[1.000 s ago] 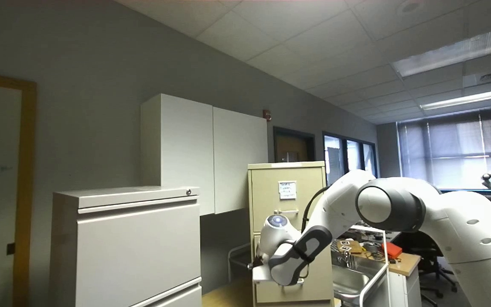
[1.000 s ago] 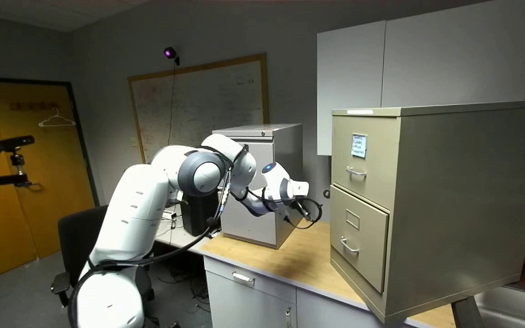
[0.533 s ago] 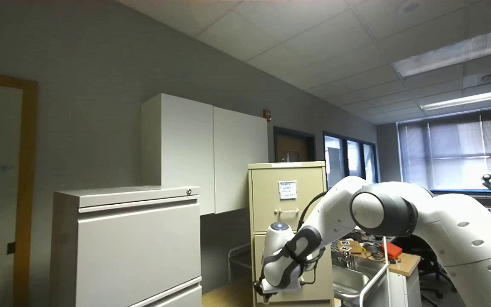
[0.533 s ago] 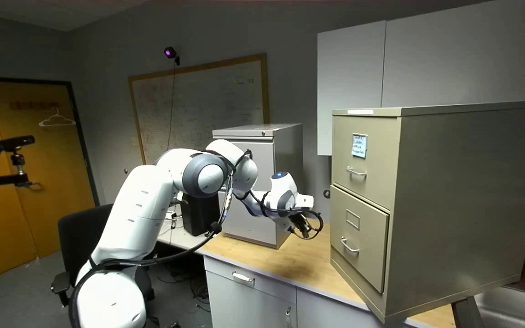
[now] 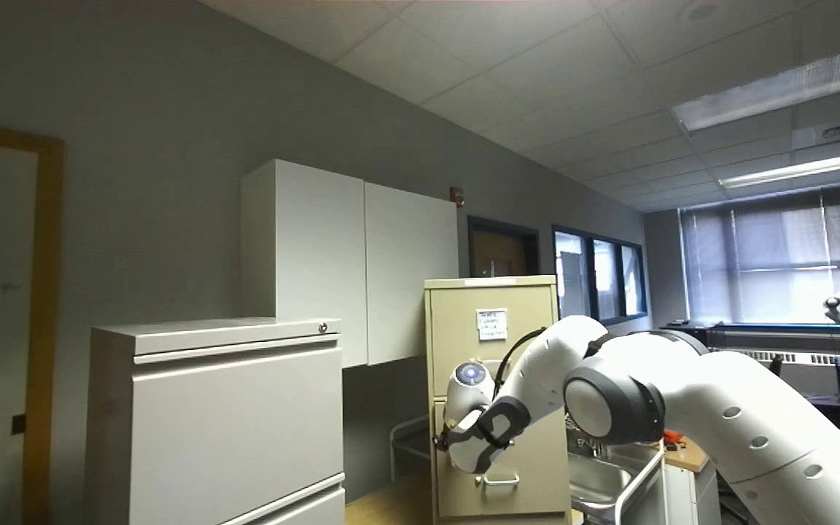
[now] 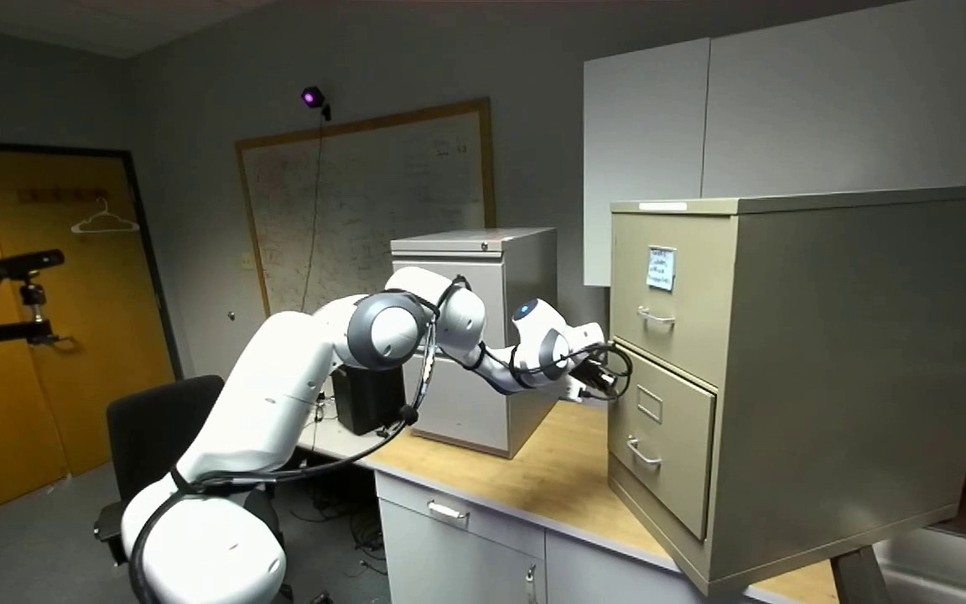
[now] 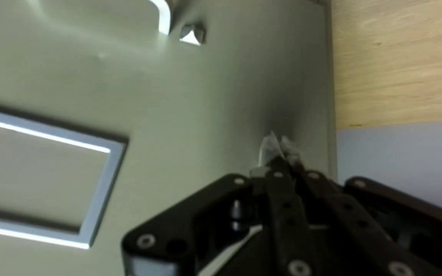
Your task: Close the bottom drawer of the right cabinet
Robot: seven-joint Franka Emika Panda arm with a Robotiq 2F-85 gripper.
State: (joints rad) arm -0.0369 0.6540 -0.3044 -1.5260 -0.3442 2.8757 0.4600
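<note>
The right cabinet is a beige metal cabinet (image 6: 852,361) (image 5: 493,299) with a white paper on its upper drawer. Its bottom drawer (image 6: 684,436) shows in both exterior views (image 5: 544,459); its front stands slightly out from the cabinet frame. The drawer's silver handle (image 6: 644,453) is at mid-front and also shows in an exterior view (image 5: 499,480). In the wrist view the drawer front (image 7: 159,115) fills the left and middle. My gripper (image 7: 279,143) is shut and empty, its fingertips close before the drawer front near one side edge; contact cannot be told. It also shows in an exterior view (image 6: 613,386).
A pale grey cabinet (image 6: 458,403) stands behind the arm on the wooden counter (image 6: 567,453). White wall cupboards (image 6: 642,159) hang above. A sink (image 5: 599,481) lies beside the beige cabinet. A cable loops at the wrist.
The arm has reached forward to the beige cabinet. The gripper first dipped, then rose and came up to the bottom drawer's front. The drawer has not visibly moved.
</note>
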